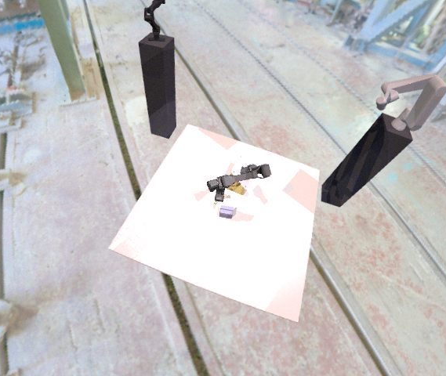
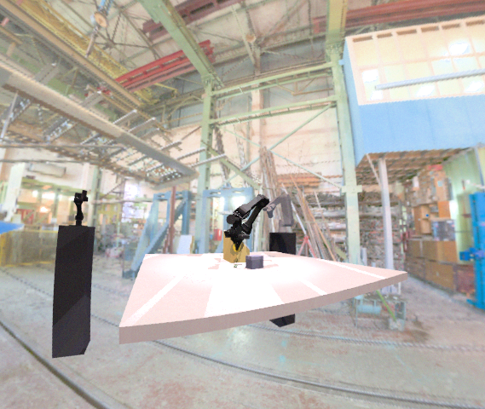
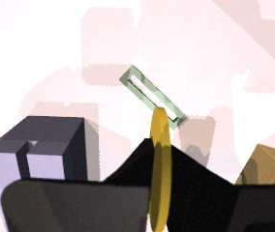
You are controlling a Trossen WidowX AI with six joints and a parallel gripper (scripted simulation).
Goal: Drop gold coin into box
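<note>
Thin gold coin [image 3: 160, 169], edge-on, is clamped in the dark gripper [image 3: 160, 193], lifted clear of its empty green holder [image 3: 152, 96]. The grey slotted box [image 3: 41, 150] waits lower left; insertion remains.

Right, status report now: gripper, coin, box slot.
Gripper shut on coin, held edge-on. Holder empty, below on table. Box lower left in wrist view, slot not under coin. Nothing blocking.

A pale pink-white table [image 1: 198, 258] carries 3 things: the grey box [image 3: 41, 150] with its slotted lid, the green holder [image 3: 152, 96] lying flat near it, and a tan wooden block [image 3: 270, 164].
</note>
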